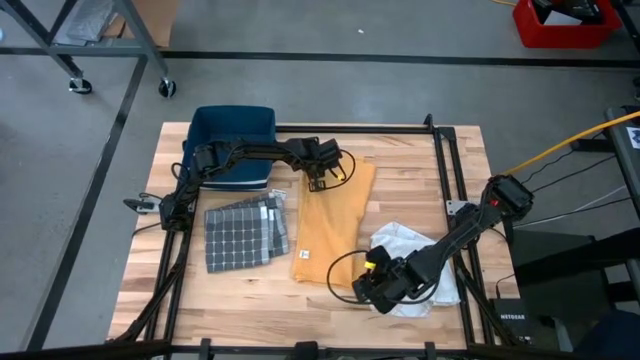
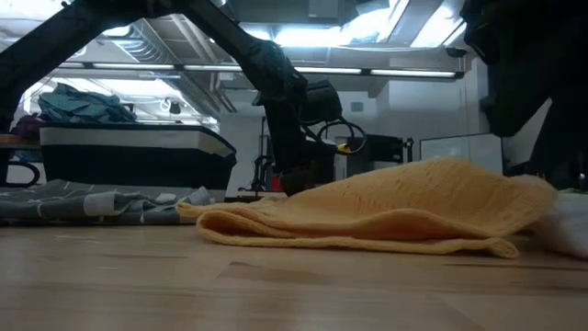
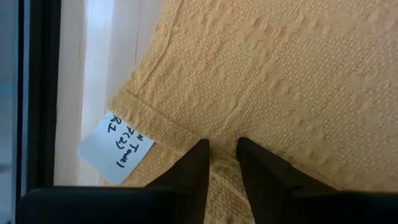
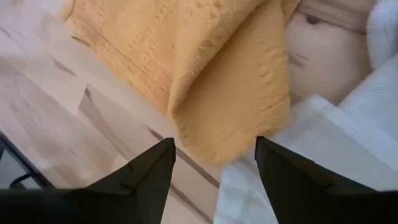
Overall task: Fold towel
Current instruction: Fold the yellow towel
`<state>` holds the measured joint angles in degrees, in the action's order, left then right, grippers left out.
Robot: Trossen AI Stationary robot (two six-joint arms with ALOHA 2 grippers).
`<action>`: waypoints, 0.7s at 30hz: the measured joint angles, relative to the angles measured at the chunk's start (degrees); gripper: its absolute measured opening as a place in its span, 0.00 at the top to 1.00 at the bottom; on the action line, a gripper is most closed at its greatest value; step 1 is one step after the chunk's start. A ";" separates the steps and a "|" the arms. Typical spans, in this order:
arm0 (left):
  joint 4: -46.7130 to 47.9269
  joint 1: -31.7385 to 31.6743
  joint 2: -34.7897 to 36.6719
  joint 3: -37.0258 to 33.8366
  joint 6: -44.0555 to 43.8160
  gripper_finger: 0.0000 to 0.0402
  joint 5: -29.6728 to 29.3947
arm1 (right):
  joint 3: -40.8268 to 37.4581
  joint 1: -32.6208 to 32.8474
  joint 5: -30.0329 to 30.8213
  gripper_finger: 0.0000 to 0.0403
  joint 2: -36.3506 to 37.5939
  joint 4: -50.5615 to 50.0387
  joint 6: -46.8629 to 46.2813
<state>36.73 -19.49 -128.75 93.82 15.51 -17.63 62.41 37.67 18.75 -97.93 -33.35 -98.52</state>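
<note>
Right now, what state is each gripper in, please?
Left gripper: jaws closed on the yellow woven towel.
Right gripper: jaws open, holding nothing.

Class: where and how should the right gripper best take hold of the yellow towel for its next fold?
Probably the yellow towel's near corner, which is below the open right gripper's fingers. Come from the table's front edge, low, since the corner is rumpled.

Bare table [image 1: 250, 300] front; bin [image 1: 232, 140] blocks rear-left.
</note>
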 joint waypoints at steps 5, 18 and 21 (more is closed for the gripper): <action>-0.37 0.00 2.88 -0.18 0.68 0.83 0.53 | 0.14 -0.30 1.64 0.42 0.37 0.66 6.73; 21.34 3.43 9.05 -0.36 2.15 0.86 8.75 | 0.59 -0.72 2.20 0.42 -0.59 3.78 12.34; 27.99 5.35 9.16 -1.42 2.05 0.86 13.23 | 0.59 -0.61 2.03 0.42 -0.59 5.78 15.92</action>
<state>64.72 -14.13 -119.59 92.40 17.56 -4.40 63.00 37.06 20.79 -98.52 -27.57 -82.60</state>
